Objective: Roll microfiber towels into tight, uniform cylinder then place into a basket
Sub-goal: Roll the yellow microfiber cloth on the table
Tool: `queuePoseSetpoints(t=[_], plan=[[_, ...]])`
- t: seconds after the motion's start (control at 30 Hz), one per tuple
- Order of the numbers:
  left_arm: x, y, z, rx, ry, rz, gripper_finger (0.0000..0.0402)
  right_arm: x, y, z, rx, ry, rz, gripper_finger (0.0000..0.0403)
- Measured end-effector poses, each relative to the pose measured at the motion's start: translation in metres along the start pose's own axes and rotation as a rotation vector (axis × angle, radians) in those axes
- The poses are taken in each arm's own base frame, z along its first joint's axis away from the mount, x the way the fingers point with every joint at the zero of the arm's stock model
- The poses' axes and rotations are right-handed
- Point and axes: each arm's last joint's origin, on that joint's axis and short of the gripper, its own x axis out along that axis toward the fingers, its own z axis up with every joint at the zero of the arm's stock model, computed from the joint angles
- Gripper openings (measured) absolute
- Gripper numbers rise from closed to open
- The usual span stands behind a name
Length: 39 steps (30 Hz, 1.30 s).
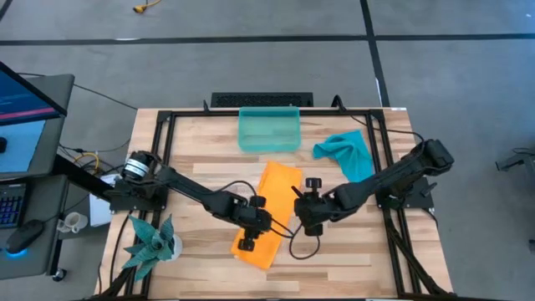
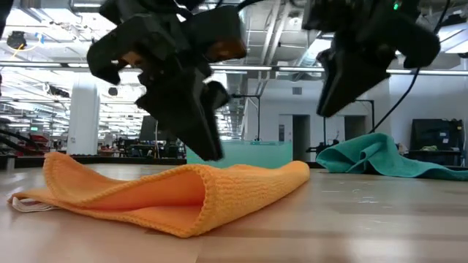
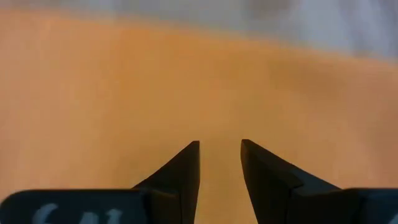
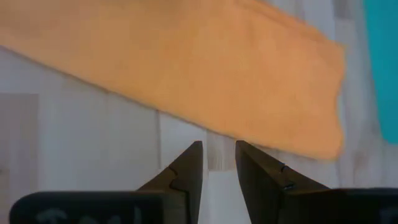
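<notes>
— Orange towel [image 1: 269, 211] lies folded into a long strip just in front of the basket [image 1: 269, 130], not yet rolled. The teal towel [image 1: 347, 153] sits crumpled beside the basket.

— And the grippers?

— Left gripper [image 3: 219, 144] hovers over the strip's far end from the basket, fingers a narrow gap apart, holding nothing. Right gripper [image 4: 218, 144] hangs at the strip's side edge, likewise slightly parted and empty.

— So which step?

— Rolling hasn't begun, I'd judge. Next, one end needs pinching and turning over tightly toward the basket.
</notes>
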Motion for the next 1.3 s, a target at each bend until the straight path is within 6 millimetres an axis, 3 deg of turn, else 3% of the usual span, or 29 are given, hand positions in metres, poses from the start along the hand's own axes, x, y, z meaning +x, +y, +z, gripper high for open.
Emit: queuePoseSetpoints(t=[0.13,0.3,0.53,0.67,1.0,1.3], plan=[[0.015,0.009,-0.002,0.033,0.001,-0.044,0.0109,-0.017,0.007,-0.003,-0.019,-0.046,-0.033,0.0120],[0.023,0.030,-0.006,-0.075,0.025,0.006,0.0109,-0.026,0.013,-0.008,-0.045,-0.061,-0.070,0.0120],[0.024,0.065,-0.009,-0.482,0.004,0.164,0.0109,-0.028,0.014,-0.009,-0.052,-0.064,-0.084,0.0120],[0.024,0.072,-0.007,-0.696,-0.054,0.198,0.0109,-0.027,0.012,-0.008,-0.047,-0.059,-0.089,0.0120],[0.026,0.060,0.006,-0.575,-0.133,-0.039,0.0109,-0.023,0.003,-0.007,-0.010,-0.039,-0.107,0.0120],[0.017,0.059,0.013,-0.443,-0.063,-0.007,0.0109,-0.020,-0.004,-0.006,0.013,-0.025,-0.123,0.0120]])
